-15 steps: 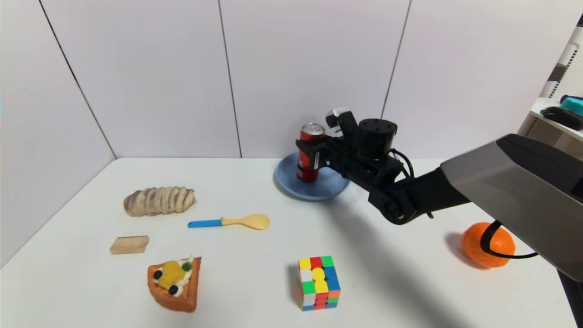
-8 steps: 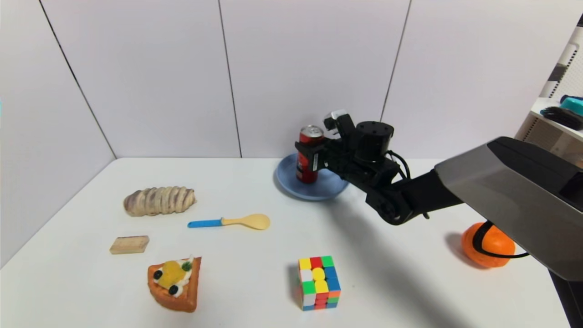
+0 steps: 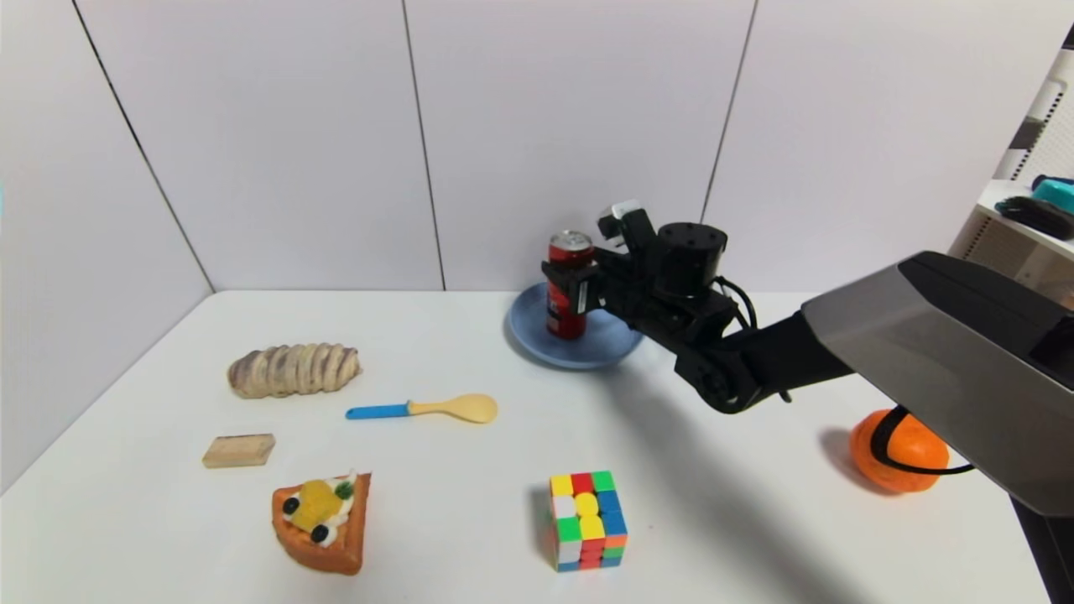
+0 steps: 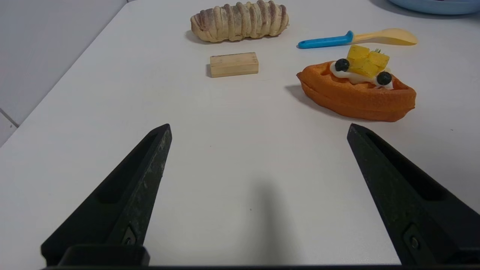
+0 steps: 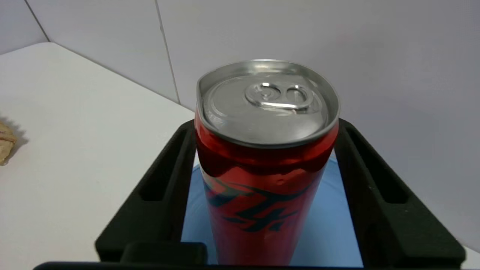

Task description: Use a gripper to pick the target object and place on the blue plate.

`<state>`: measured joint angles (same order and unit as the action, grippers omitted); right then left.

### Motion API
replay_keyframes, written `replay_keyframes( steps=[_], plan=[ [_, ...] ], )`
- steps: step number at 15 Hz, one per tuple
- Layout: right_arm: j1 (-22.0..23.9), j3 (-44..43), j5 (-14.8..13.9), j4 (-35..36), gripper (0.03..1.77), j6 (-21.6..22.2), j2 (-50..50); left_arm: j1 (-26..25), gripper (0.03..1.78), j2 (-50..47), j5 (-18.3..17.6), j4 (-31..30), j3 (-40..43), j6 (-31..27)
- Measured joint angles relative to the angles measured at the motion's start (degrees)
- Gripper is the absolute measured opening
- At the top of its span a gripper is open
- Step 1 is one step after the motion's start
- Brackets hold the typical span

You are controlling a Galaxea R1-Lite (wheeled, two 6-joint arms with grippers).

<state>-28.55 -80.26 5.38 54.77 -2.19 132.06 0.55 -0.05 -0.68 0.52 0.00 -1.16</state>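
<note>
A: Fingers of the right gripper (image 3: 572,281) parted around the red soda can (image 3: 569,285), upright, over the blue plate (image 3: 570,340) at the far side of the table (image 3: 470,503).

B: Touching down yet?

A: Yes; can base hidden behind the fingers in the right wrist view, but resting on the plate already.

B: Best handling?

A: Part the jaws evenly, then back off level to avoid tipping a tall, slim can.

B: Other arm?

A: Left gripper (image 4: 258,195) spread wide, idle low over the near table, short of the wooden block (image 4: 234,64) and waffle slice (image 4: 358,90). Plate's far rim cut off behind the can.
</note>
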Motion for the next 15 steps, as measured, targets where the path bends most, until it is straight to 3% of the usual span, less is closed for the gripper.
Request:
replay_keyframes(
  steps=[5, 8, 15],
  plan=[
    [-0.05, 0.66, -0.39, -0.15, 1.46, 0.27, -1.5, 0.0, 1.69, 0.0, 0.0, 0.0, 0.0, 0.0],
    [0.11, 5.35, -0.54, -0.63, 1.54, 0.63, -6.62, 0.0, 1.69, 0.0, 0.0, -0.01, 0.0, 0.01],
    [1.57, 38.27, -1.46, -6.1, 1.64, 0.16, -39.12, 0.0, 1.69, 0.0, -0.02, 0.0, 0.0, 0.0]
  ],
)
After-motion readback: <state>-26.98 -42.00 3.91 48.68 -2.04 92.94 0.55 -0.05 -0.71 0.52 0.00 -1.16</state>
